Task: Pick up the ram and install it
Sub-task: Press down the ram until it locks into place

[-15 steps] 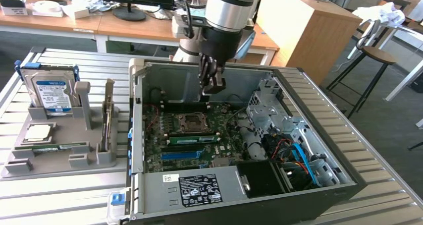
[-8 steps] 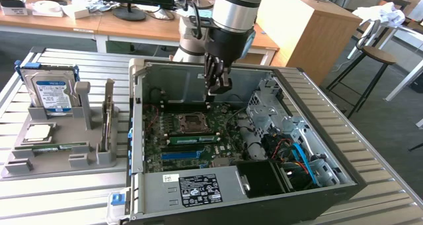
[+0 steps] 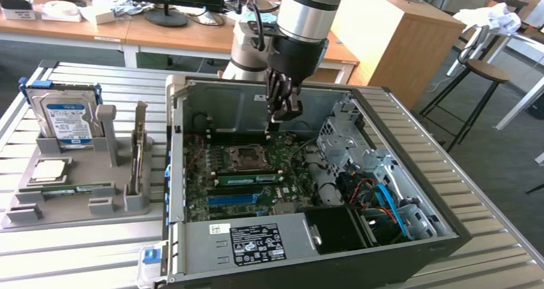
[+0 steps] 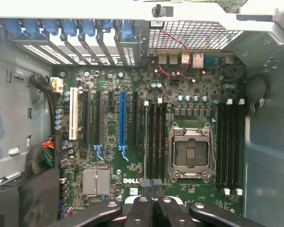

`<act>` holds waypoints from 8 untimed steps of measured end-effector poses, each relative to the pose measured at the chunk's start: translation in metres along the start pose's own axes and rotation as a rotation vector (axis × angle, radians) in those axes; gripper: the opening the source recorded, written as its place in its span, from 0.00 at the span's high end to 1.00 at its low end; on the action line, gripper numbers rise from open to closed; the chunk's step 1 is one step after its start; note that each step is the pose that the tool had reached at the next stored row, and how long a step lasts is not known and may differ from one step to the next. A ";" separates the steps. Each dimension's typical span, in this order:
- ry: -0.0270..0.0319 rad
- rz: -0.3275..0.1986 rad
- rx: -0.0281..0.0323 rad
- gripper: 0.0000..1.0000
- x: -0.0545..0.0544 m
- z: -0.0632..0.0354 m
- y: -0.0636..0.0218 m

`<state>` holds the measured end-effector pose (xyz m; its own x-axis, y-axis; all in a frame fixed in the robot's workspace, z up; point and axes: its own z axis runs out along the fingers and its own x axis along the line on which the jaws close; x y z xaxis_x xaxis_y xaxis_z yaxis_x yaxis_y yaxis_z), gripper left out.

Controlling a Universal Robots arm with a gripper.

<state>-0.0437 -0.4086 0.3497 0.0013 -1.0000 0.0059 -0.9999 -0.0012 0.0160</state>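
Observation:
A thin green ram stick (image 3: pixel 76 189) lies flat on the grey holder (image 3: pixel 51 212) at the exterior view's left, outside the computer case. A second green stick (image 3: pixel 248 178) stands seated in a memory slot beside the empty CPU socket (image 3: pixel 248 154); in the wrist view it shows as a thin green line (image 4: pixel 144 142) along the black slots. My gripper (image 3: pixel 279 116) hangs inside the open case above the motherboard (image 4: pixel 104 142), over those slots. Its black fingers (image 4: pixel 142 208) are pressed together, shut, and I see nothing between them.
The grey holder also carries an upright hard drive (image 3: pixel 64 114) and an upright expansion card (image 3: pixel 139 149). A blue slot strip (image 4: pixel 122 118) runs beside the memory slots. The case's walls, the drive cage (image 3: pixel 348 142) and the power supply (image 3: pixel 246 241) hem in the motherboard.

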 end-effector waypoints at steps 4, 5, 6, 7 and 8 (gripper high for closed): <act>0.0000 0.000 0.0000 0.90 0.000 0.0000 0.0000; 0.0000 0.000 0.0000 0.90 0.000 0.0000 0.0000; 0.0000 0.000 0.0000 0.90 0.000 0.0000 0.0000; 0.0000 0.000 0.0000 0.90 0.000 0.0000 0.0000; -0.0001 0.000 0.0000 0.90 0.000 0.0000 0.0000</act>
<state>-0.0437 -0.4086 0.3497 0.0012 -1.0000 0.0058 -0.9999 -0.0011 0.0160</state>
